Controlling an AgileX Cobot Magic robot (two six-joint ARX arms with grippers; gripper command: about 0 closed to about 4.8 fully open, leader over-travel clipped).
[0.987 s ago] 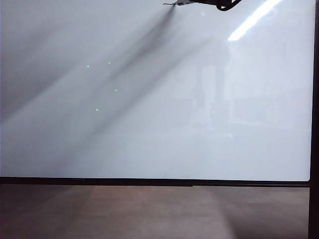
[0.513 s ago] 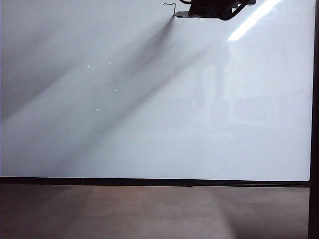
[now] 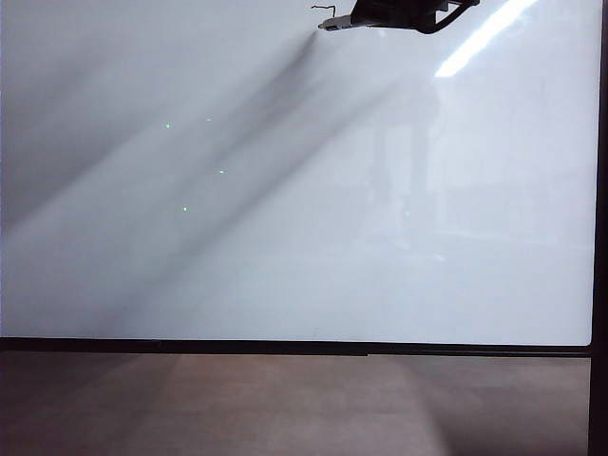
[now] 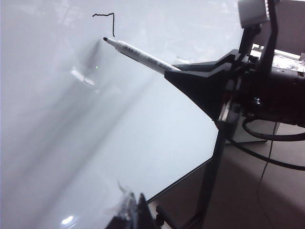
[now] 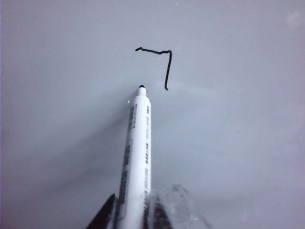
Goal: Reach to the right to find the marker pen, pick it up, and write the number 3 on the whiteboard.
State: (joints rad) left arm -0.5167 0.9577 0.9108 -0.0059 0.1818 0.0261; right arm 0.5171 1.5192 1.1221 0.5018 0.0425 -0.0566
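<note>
Your right end effector (image 5: 131, 217) grips the marker pen (image 5: 136, 157) low on its barrel; light, rigid, slick. Left end effector (image 4: 136, 212): state indeterminate.

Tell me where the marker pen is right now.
The marker pen sits in the right gripper at the top edge of the exterior view, right of centre, its tip just beside the unfinished black stroke on the whiteboard.

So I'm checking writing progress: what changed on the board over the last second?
The black right gripper came further into the exterior view, then shifted slightly left, still shut on the white marker pen. The black stroke grew a downward leg. The glossy white whiteboard stayed put.
</note>
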